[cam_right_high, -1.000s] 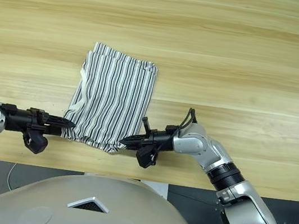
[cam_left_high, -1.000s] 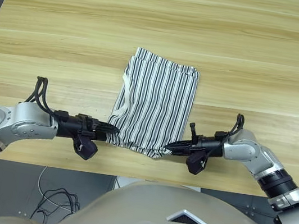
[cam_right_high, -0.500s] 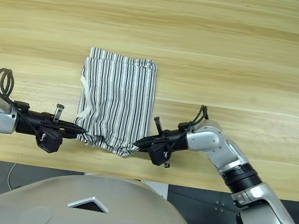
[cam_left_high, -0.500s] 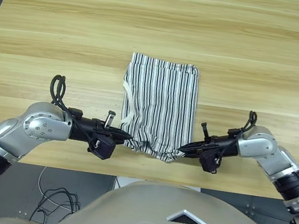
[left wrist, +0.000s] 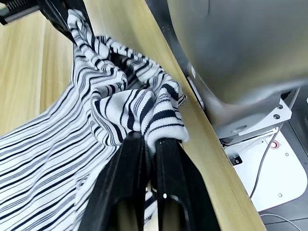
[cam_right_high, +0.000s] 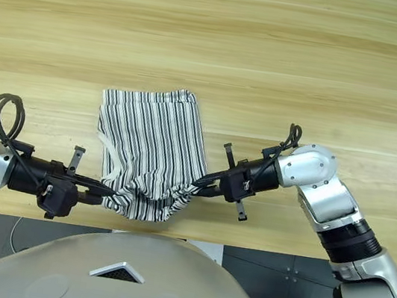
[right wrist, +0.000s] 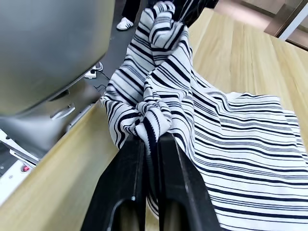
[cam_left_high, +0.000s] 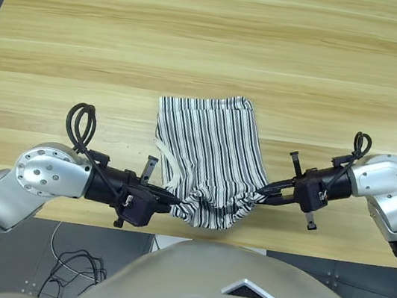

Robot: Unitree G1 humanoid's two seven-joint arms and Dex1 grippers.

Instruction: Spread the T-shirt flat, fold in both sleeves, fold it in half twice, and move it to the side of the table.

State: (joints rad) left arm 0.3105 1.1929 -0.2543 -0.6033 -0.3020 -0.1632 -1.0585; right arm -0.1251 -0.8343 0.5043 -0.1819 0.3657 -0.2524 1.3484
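Black-fingered left hand (cam_left_high: pixel 174 200) clamped on the near-left corner of the shirt (cam_left_high: pixel 210 147), cloth puckered over the closed fingers (left wrist: pixel 126 183). Same on the other side: right hand (cam_left_high: pixel 265 196) pinched tight on the near-right corner, a knot of stripes bunched above it. Near hem raised off the worktop (cam_left_high: pixel 202 29) and sagging in a slack curve between the two hands, just over the near edge. Far half lying flat on the wood, skewed, its far edge tilted.

Changed within the last second: formerly a flat, narrow rectangle with both hands low at its near corners; now lifted at the near end, dragged a little nearer and twisted. Right hand swung outward, left hand drawn slightly nearer.

Probably the start of a fold in half, near hem over to far edge, sleeves seemingly tucked in already. Could equally be the carry to the side; hard to say.

Left forearm stretched low along the near edge, pointing inward. Right forearm bent at the elbow, wrist angled in toward its corner.
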